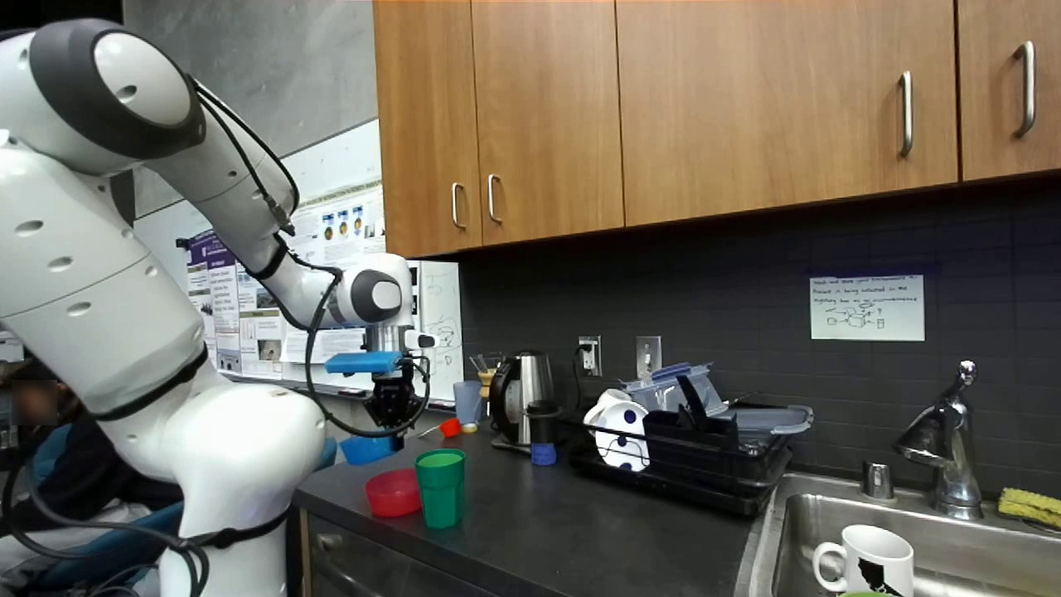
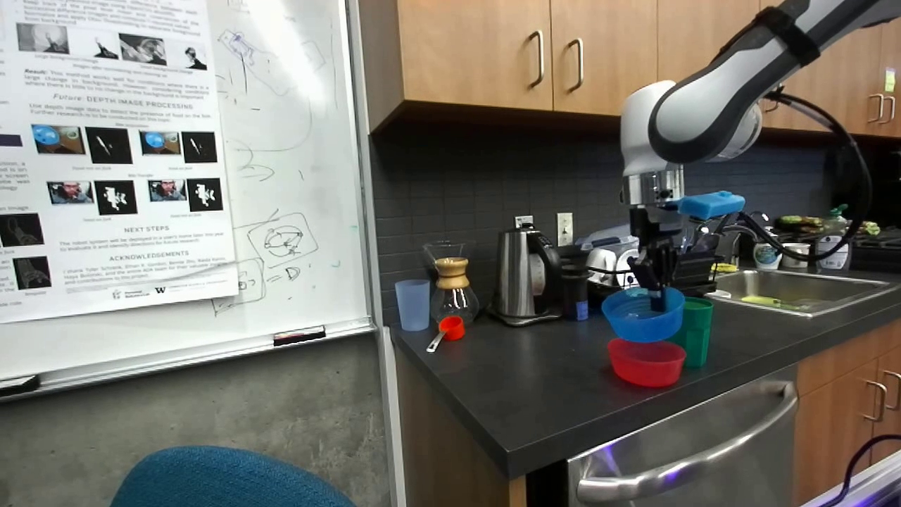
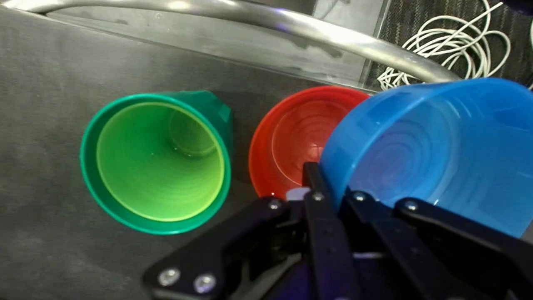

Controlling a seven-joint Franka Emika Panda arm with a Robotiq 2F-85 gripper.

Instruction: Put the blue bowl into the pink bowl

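On the poster [image 2: 116, 165] at far left I can read "Future: DEPTH IMAGE PROCESSING", "NEXT STEPS" and "ACKNOWLEDGEMENTS", with a W logo near its foot. The whiteboard [image 2: 303, 162] beside it carries faint marker sketches I can't make out. The handwritten sheet [image 1: 867, 308] on the wall near the sink [image 1: 763, 539] gives me only scraps, such as "being collected".

My pincer [image 3: 333, 185] is clamped on the rim of the blue bowl [image 3: 424, 154], set no wider than the plastic wall between its tips. That bowl hangs in the air; in an exterior view it is above and apart from the pink bowl [image 1: 394, 492], which rests on the bench [image 2: 493, 380] just beside the green cup [image 1: 440, 489].

In the wrist view the blue bowl runs off the right edge and covers the pink bowl's right side. The white mug [image 1: 874, 560], with a black print, is cut off at the bottom. At far left, a person [image 1: 91, 473] is blurred and partly hidden by my arm [image 1: 108, 307].
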